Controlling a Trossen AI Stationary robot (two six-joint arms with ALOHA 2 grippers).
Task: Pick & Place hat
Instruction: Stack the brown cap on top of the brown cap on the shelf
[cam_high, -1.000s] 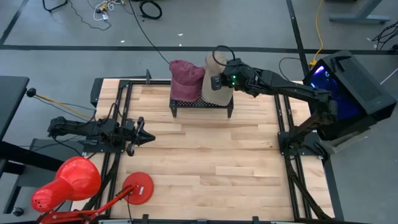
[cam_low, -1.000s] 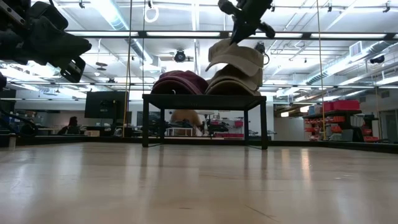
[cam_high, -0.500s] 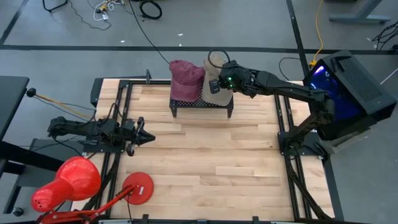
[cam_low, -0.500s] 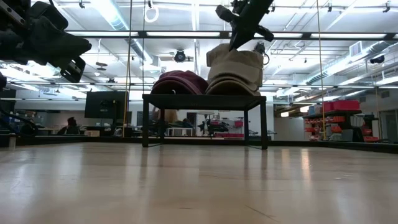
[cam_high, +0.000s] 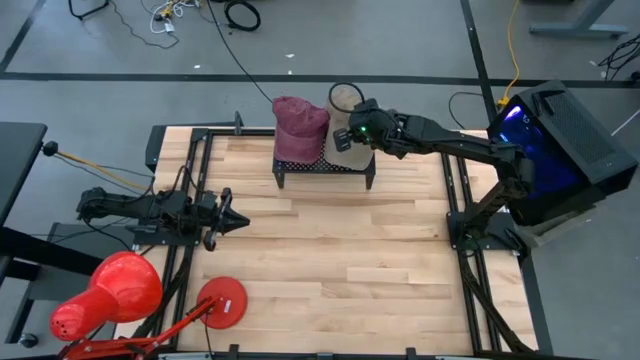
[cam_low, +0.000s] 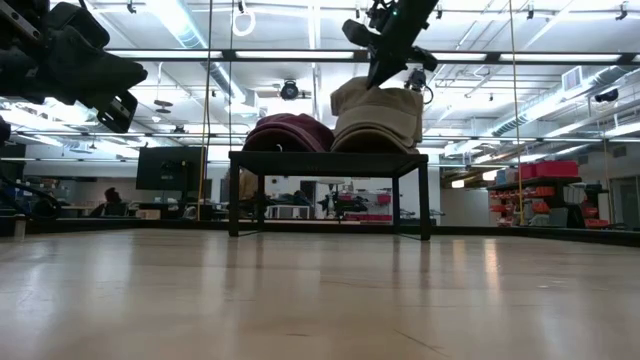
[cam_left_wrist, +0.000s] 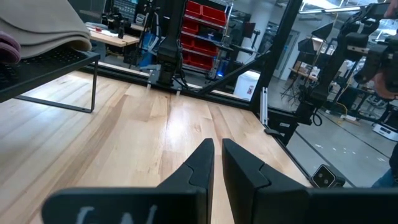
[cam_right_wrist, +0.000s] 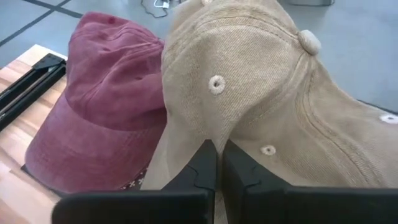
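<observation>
Hat-wise, nothing is sitting on the near stretch of the table (cam_high: 330, 250). At its left edge the left gripper (cam_left_wrist: 216, 163) is parked, fingers pinched together on nothing, well apart from the action.

Farther back, the black mesh rack (cam_high: 325, 169) is loaded with caps side by side and touching: a maroon cap (cam_right_wrist: 102, 106) and a stack of tan caps (cam_right_wrist: 261, 93). The top tan cap is sat on another tan cap, with the right gripper (cam_right_wrist: 217, 165) clamped on a pinch of its crown fabric.

Only a thin fold seems to be caught, so a slip out of the jaws can be expected if the cap is yanked up fast. The maroon cap could also get dragged or tipped off the rack, since the two are pressed against each other. A brim snagged on the mesh can't be ruled out either.
</observation>
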